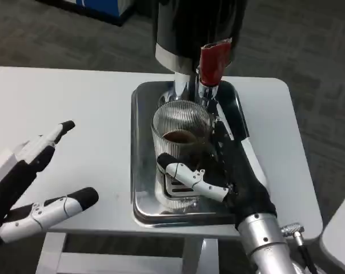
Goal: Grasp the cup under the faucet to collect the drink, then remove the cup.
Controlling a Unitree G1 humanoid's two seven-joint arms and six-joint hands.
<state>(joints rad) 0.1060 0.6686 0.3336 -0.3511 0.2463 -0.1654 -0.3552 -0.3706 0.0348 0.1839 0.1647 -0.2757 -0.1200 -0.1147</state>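
White table [75, 97] over grey carpet | dispenser [198, 28] with red tap lever [214, 61] is standing at top centre, crowding your cup | ribbed glass cup [181, 134], drink inside, is sitting on the steel tray [139, 171] at centre under the faucet | your right hand [218, 171] is open around the cup | your left hand [41, 182] is hovering lower left, fingers apart, holding nothing

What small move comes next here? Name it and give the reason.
Probably close the right hand on the cup under the faucet. The right hand is still open around the ribbed glass on the metal tray, and dark drink shows inside it. The left hand waits open above the table.
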